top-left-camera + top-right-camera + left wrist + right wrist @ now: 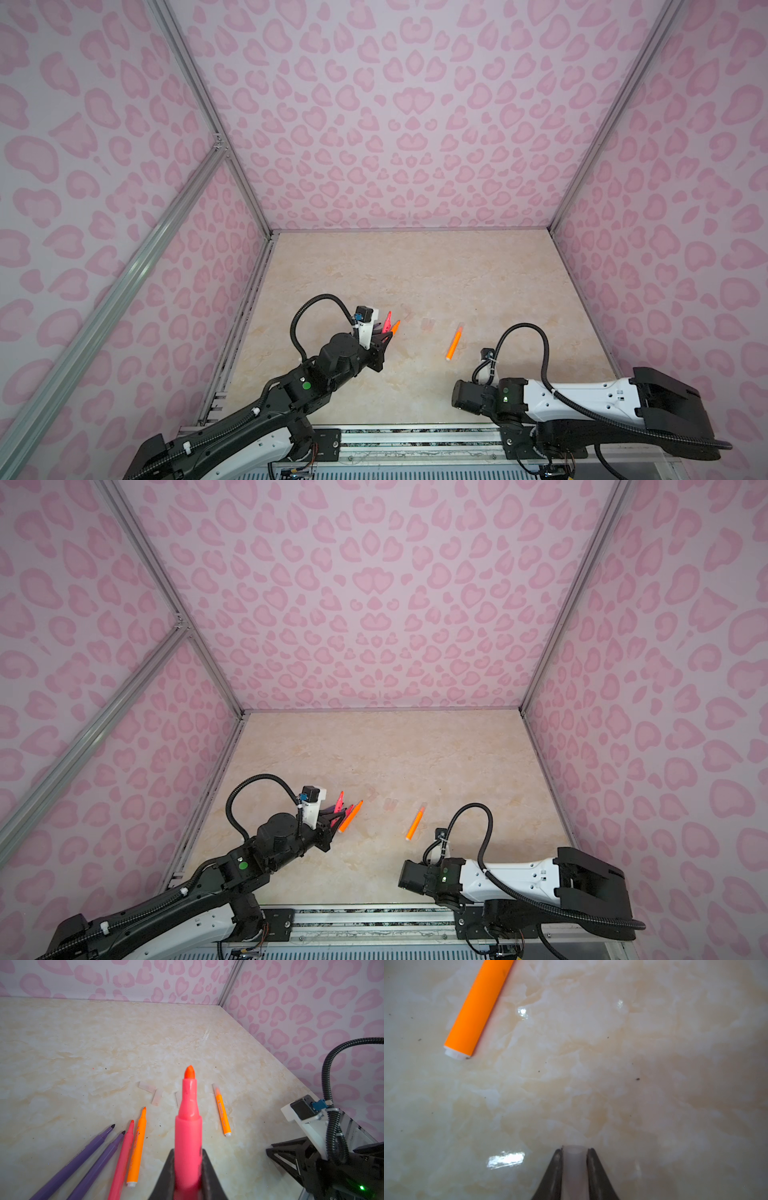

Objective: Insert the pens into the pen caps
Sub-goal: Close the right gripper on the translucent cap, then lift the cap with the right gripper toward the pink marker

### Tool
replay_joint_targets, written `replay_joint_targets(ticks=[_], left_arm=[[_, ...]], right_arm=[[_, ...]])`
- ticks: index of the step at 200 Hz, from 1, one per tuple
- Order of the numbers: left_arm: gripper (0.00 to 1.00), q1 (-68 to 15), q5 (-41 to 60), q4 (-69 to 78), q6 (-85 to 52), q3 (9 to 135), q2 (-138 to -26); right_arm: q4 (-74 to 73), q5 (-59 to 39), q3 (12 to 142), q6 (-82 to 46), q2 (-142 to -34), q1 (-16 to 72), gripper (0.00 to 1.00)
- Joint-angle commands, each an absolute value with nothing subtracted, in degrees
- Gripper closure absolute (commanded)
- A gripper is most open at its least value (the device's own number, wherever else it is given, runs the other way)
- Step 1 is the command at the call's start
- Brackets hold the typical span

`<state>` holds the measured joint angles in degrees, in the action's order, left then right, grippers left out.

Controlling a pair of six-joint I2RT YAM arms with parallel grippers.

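Observation:
My left gripper is shut on a pink-red pen, whose bare tip points away from it; in a top view the gripper is left of centre. Beside it on the table lie two purple pens, a pink-red pen and an orange pen, all uncapped. Another orange pen lies mid-table with a clear cap on its tip. Three loose pen caps lie beyond the held pen. My right gripper is part open around a clear pen cap, low over the table.
The beige marble-look table is walled by pink patterned panels at the back and both sides. A metal rail runs along the front edge. The right arm's cable loop rises near the capped orange pen.

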<state>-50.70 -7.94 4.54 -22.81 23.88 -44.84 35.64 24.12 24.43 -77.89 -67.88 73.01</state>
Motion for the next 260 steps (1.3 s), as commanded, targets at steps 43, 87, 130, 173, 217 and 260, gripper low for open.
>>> replay_joint_targets(ticks=[43, 87, 130, 173, 217, 260], left_arm=[[0.97, -50.8, -8.0, 6.0, -22.9, 24.2, -44.8], [0.97, -50.9, -5.2, 8.0, -21.9, 23.9, -46.6], [0.97, -51.0, -3.2, 10.5, -20.8, 24.2, -49.6], [0.97, -51.0, -0.8, 18.8, -17.4, 22.2, -52.5], [0.97, -51.0, 7.9, 26.1, -13.8, 21.0, -56.1], [0.97, -51.1, 13.8, 27.8, -11.0, 20.3, -55.7]], right_arm=[[38.3, 22.3, 23.5, -78.5, -68.7, 72.8, 0.84], [37.6, 25.6, 23.2, -78.4, -65.7, 72.0, 0.92], [28.8, 30.6, 27.5, -65.6, -55.6, 65.5, 0.92], [19.2, 32.3, 32.1, -57.3, -50.4, 59.4, 1.00], [4.2, 33.4, 30.7, -52.0, -48.0, 58.5, 1.00], [-11.7, 27.9, 29.8, -48.5, -52.3, 58.3, 1.00]])
